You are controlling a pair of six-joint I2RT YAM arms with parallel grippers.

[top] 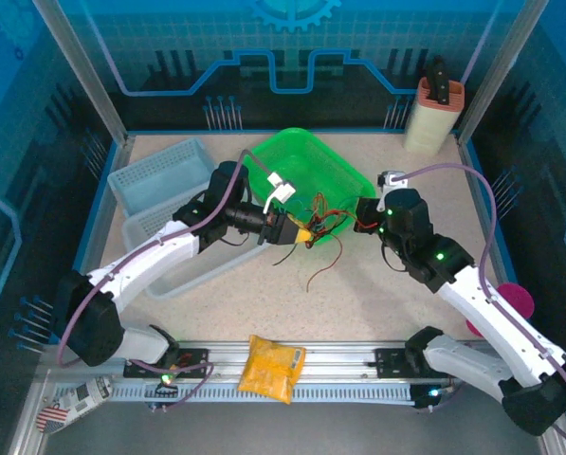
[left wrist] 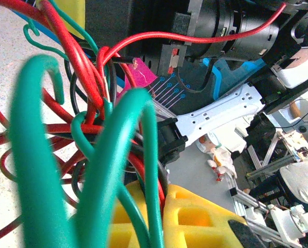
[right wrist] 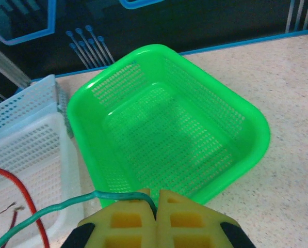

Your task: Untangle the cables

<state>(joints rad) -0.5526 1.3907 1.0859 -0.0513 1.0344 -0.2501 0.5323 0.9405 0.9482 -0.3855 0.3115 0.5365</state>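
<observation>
Step in hand: separation. The cables (top: pixel 319 227) hang knotted between both grippers, at 6 o'clock of the green basket (top: pixel 316 166). The left gripper (top: pixel 300 233) is clenched on the tangle. The right gripper (right wrist: pixel 157 209) pinches one green cable (right wrist: pixel 55 209). Judged next: draw that strand slowly toward 3 o'clock, watching for snags.

Cables (top: pixel 319 226) just before basket (top: pixel 344 169)

Bright, even overhead light is flooding my counter (top: pixel 358 303), leaving only soft shadows. Close to my left wrist lens, the cables (left wrist: pixel 35 165) are blurring heavily; in my right wrist view, the green basket (right wrist: pixel 226 113) is showing sharp and almost glare-free.
</observation>
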